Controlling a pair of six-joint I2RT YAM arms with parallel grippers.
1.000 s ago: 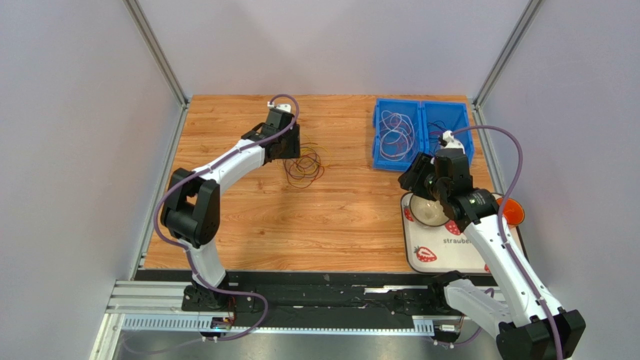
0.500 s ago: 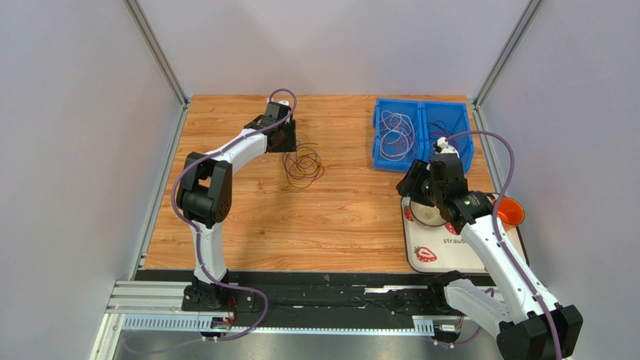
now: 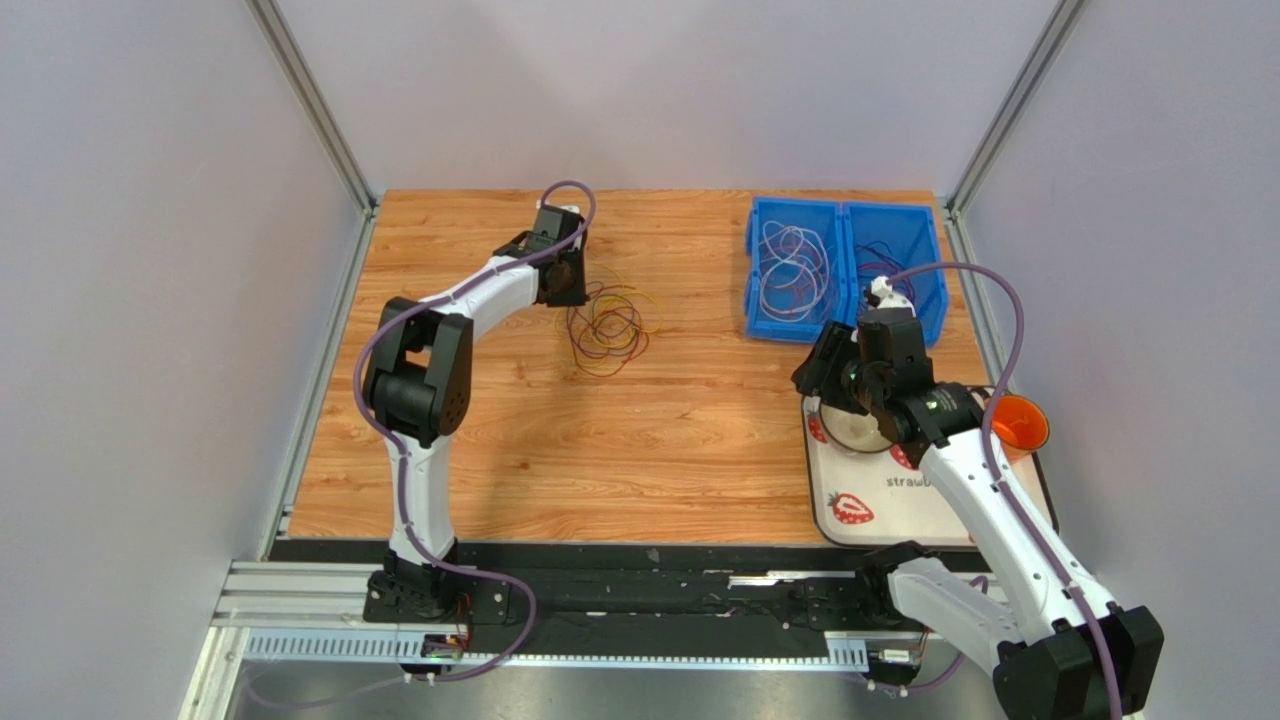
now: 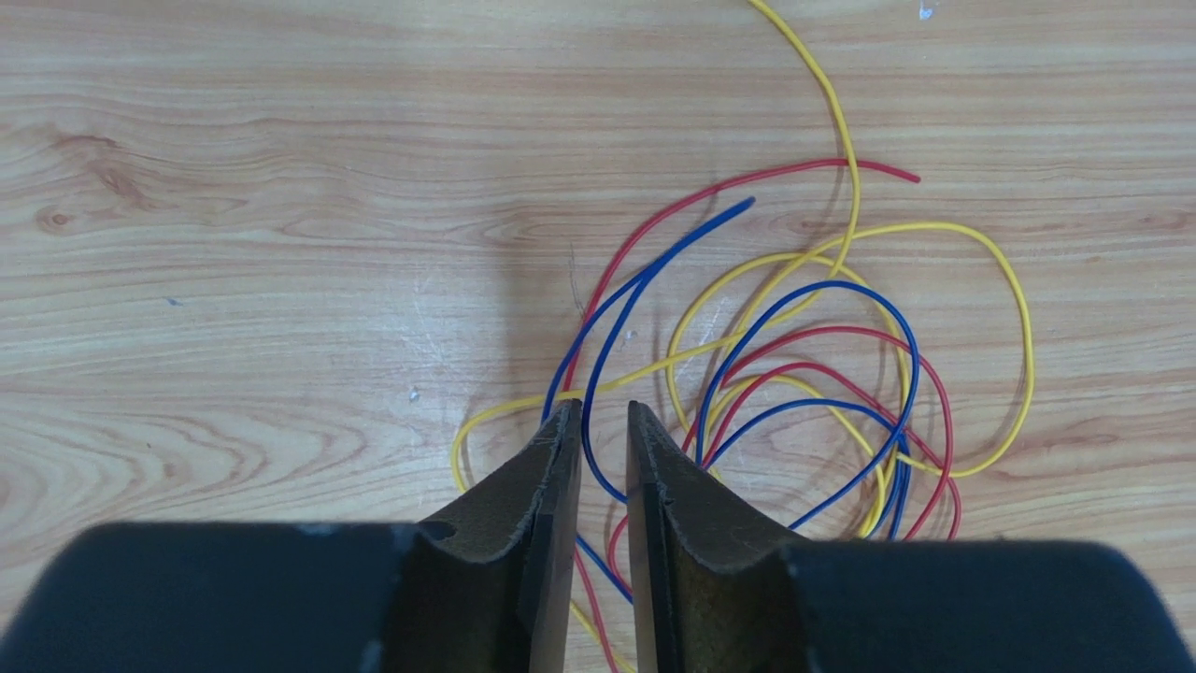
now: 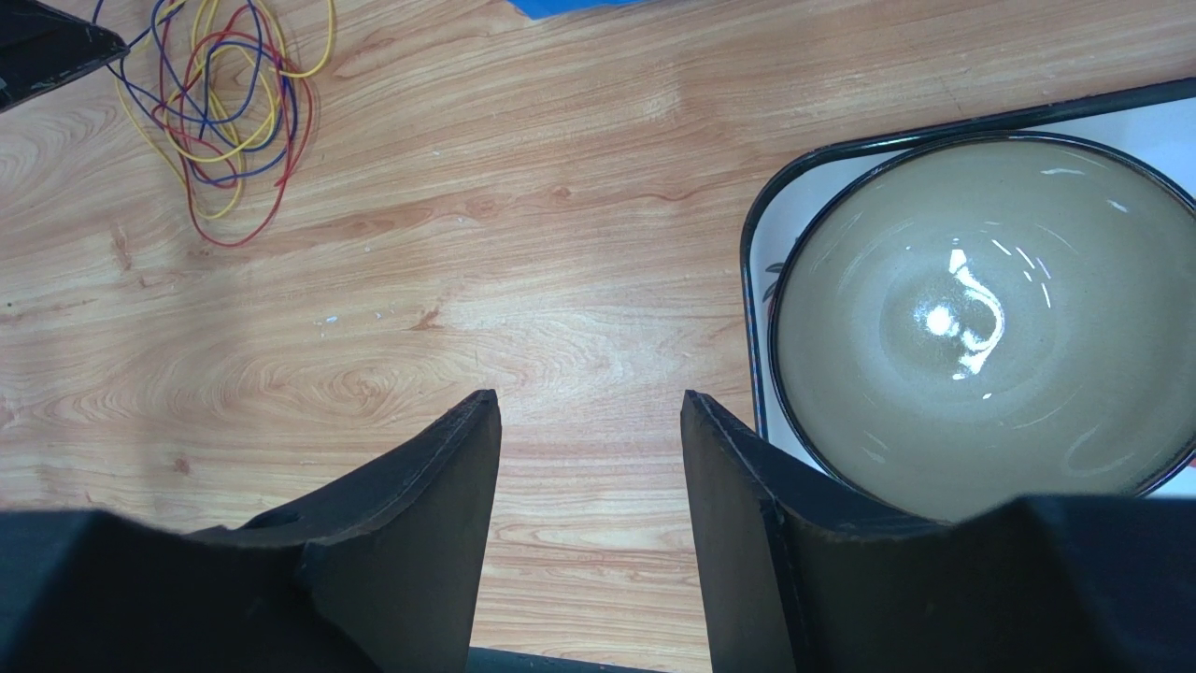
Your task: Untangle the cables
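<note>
Several cables (image 4: 807, 379) lie looped mid-frame on the desk (image 4: 211, 211). The left gripper (image 4: 601, 414), narrowly parted, straddles a blue strand (image 4: 674, 246), seemingly to pinch it. The right gripper (image 5: 590, 407) is spread and empty.

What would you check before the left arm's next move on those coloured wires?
1. The left gripper is over the cables: ok.
2. A blue strand runs into the gap between its jaws: ok.
3. Jaws clamped on it: not ok, a narrow gap shows.
4. Only one strand caught: cannot tell; a yellow strand crosses one fingertip.
5. The right gripper is open, clear of the cables, beside the bowl: ok.
</note>
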